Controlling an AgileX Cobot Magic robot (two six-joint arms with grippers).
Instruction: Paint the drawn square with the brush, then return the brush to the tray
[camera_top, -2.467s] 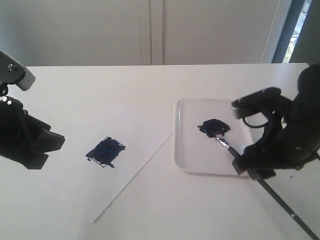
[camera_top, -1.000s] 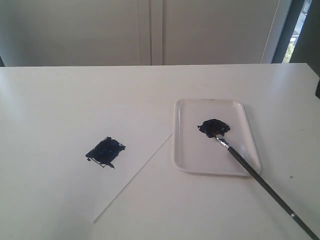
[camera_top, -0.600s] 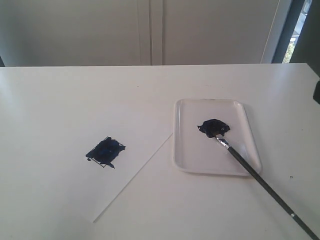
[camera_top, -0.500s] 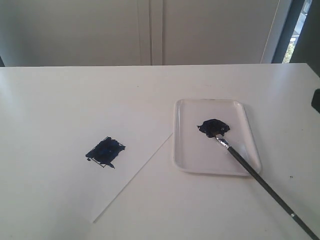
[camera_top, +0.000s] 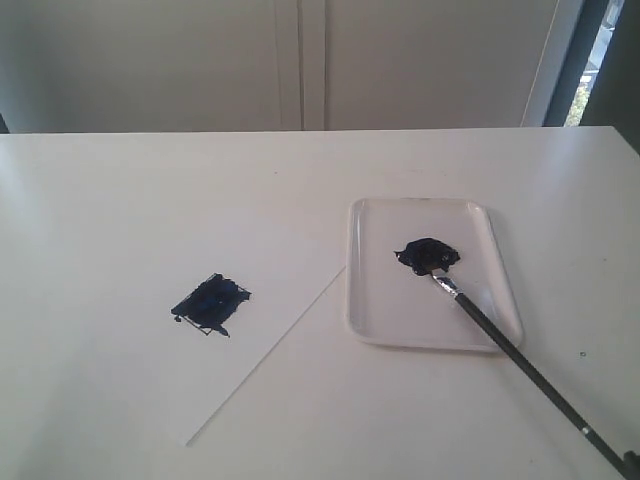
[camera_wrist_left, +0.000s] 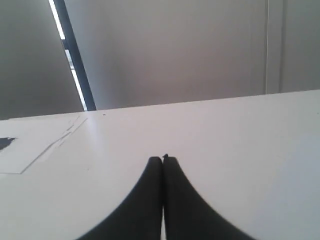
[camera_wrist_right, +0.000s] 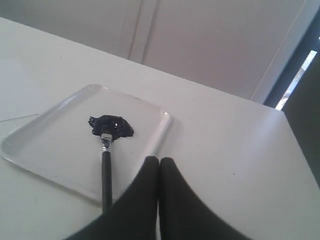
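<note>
Fingertips of the black right gripper (camera_wrist_right: 159, 159) pressed together, pinching nothing, nearest in the right wrist view. Just beyond them, the long thin black-handled paintbrush (camera_wrist_right: 106, 175) crossing the rim of the shallow glossy white rectangular plastic tray (camera_wrist_right: 30, 145), with its dark bristles in the glossy dark paint blob (camera_wrist_right: 111, 125).

Fingertips of the black left gripper (camera_wrist_left: 163, 159) likewise pressed together on nothing, over bare white tabletop (camera_wrist_left: 240, 140). Further off, a corner of the flat white paper sheet (camera_wrist_left: 30, 150).

Seen from the exterior view, nearest at five o'clock: handle end of the paintbrush (camera_top: 500, 335) lying on the tabletop (camera_top: 150, 180), a small white mark (camera_top: 585, 431) close to that end. Shaft slanting toward eleven o'clock over the near rim of the tray (camera_top: 370, 300), silver ferrule (camera_top: 446, 285) inside it, bristle tip touching the paint blob (camera_top: 428, 255).

Near corner of the paper sheet (camera_top: 270, 330) at seven o'clock, its right edge running up to just beside the tray's left rim. On the sheet at eight o'clock, well apart from the tray: the dark navy streaky painted square (camera_top: 211, 303), seen as a rhombus.

Farthest, at twelve o'clock: far table edge against a pale grey panelled wall (camera_top: 200, 60).
</note>
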